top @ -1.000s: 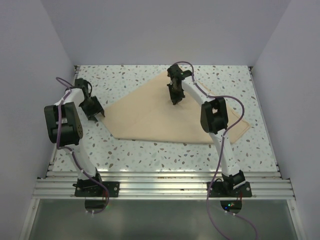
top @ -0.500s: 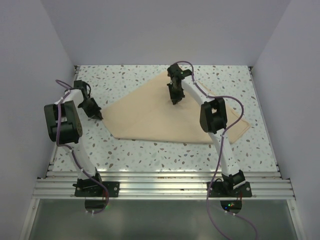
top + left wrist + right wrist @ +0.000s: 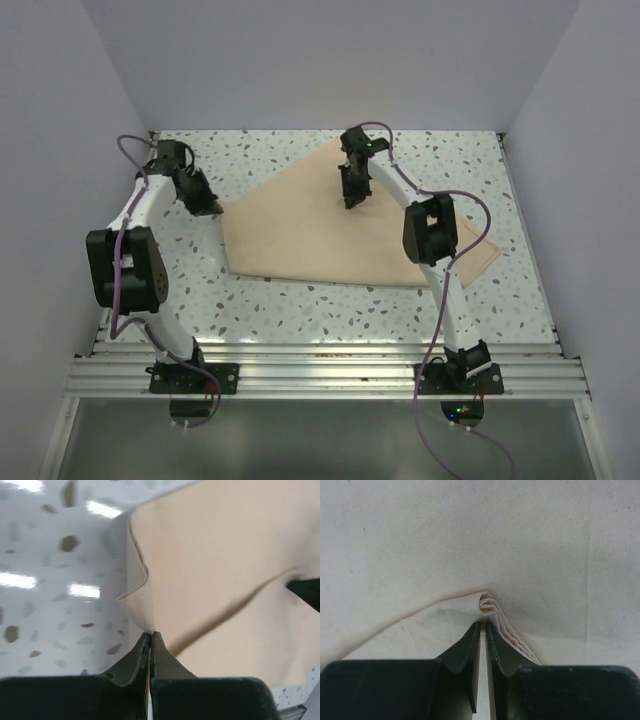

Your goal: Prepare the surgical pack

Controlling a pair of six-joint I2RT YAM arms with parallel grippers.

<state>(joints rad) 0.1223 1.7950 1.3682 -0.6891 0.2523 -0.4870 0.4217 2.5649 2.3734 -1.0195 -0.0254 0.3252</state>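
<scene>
Two arms reach far forward, left tool (image 3: pixel 208 205) and right tool (image 3: pixel 350 200) each clamped on cloth (image 3: pixel 300 235)

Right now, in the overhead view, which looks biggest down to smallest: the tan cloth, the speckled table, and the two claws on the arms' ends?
1. speckled table
2. tan cloth
3. left gripper and right gripper: they look about the same size, so I won't rank one over the other.

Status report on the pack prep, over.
Left end effector shut on left corner of cloth. Right end effector shut on a pinched fold mid-sheet. Rest of cloth spread on table. Nothing seen in the way.
</scene>
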